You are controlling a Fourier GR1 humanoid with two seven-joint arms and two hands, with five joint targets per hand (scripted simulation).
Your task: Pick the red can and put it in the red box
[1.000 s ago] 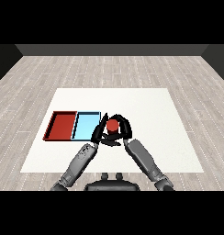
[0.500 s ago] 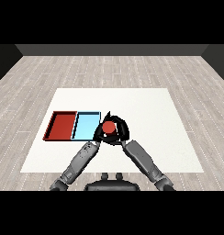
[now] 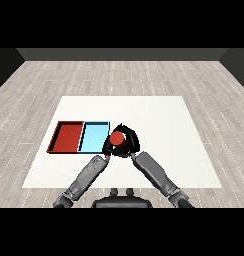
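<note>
Right hand (image 3: 128,142) curled round red can (image 3: 117,138), just right of blue tray (image 3: 94,138), red tray (image 3: 68,137) further left, left hand (image 3: 108,148) beside can, fingers unclear, white table (image 3: 164,125)

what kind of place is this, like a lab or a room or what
Probably a bare test room set up for a sorting trial: a white table stands on a pale plank floor with a dark wall behind. On it lie only a red tray, a light blue tray and a red can held by the right robot hand.
</note>
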